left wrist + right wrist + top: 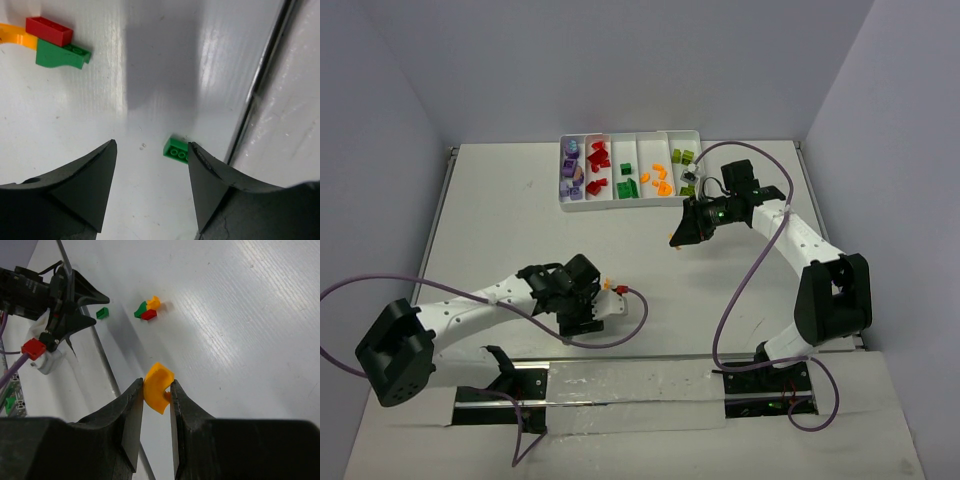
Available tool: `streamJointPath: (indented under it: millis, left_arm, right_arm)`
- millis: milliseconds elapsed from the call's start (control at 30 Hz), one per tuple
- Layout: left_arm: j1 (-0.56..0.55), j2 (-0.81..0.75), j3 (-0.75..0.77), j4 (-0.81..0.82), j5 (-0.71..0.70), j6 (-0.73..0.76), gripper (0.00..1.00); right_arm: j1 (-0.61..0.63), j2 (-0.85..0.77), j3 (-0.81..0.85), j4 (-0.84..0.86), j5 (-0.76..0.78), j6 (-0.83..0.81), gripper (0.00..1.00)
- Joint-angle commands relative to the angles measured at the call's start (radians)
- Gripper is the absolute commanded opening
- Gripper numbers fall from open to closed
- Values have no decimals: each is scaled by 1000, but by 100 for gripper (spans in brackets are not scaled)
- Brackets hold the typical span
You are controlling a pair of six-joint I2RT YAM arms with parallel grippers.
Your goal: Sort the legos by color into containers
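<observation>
Transport step: I am pinching an orange lego [159,391] in my right gripper [156,386] near the tray [620,206], next needing a lift over its rim into the orange compartment [653,148], while my left gripper [151,144] is hovering open beside a green lego [176,150].

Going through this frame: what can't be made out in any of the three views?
- Top view: the held orange lego, hidden beneath the right claw.
- Left wrist view: green brick, partly behind the left claw.
- Left wrist view: curved orange piece, cut off by the frame edge.
</observation>
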Motion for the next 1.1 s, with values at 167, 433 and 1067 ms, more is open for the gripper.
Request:
streamJointPath:
  millis: [167, 433, 1067]
  left_arm:
    - [1, 13, 43, -225, 39, -56, 55]
    - [-13, 58, 31, -223, 54, -64, 55]
    - [-46, -12, -43, -57, 12, 100, 64]
  right_arm:
    - [-7, 11, 53, -12, -20, -19, 0]
    - [-8, 14, 57, -17, -21, -21, 0]
    - [-7, 18, 60, -30, -16, -19, 0]
